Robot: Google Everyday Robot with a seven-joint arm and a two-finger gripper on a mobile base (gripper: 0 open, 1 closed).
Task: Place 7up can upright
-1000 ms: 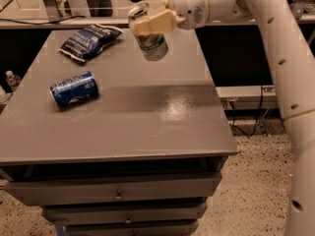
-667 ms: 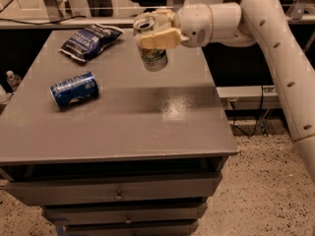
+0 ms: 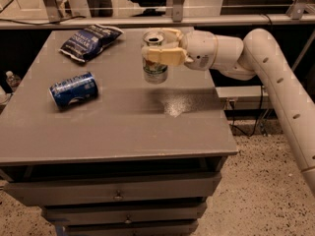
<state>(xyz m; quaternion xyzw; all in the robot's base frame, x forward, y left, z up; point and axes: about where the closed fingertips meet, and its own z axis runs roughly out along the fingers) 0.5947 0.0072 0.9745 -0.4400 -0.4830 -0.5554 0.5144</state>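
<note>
The 7up can [image 3: 155, 69] is a silvery can with green print. It stands upright, its open top up and its base at or just above the grey table top [image 3: 123, 127] near the back middle. My gripper [image 3: 158, 50] reaches in from the right, and its cream fingers [image 3: 165, 57] are shut around the can's upper half. The white arm [image 3: 275, 77] runs off to the right.
A blue can [image 3: 74, 89] lies on its side at the table's left. A dark blue snack bag [image 3: 88, 41] lies at the back left. The table has drawers [image 3: 118, 193] below its front edge. A railing runs behind the table.
The gripper has lowered the can towards the table and turned it more upright. The arm has swung lower at the right. The blue can and the bag have not moved.
</note>
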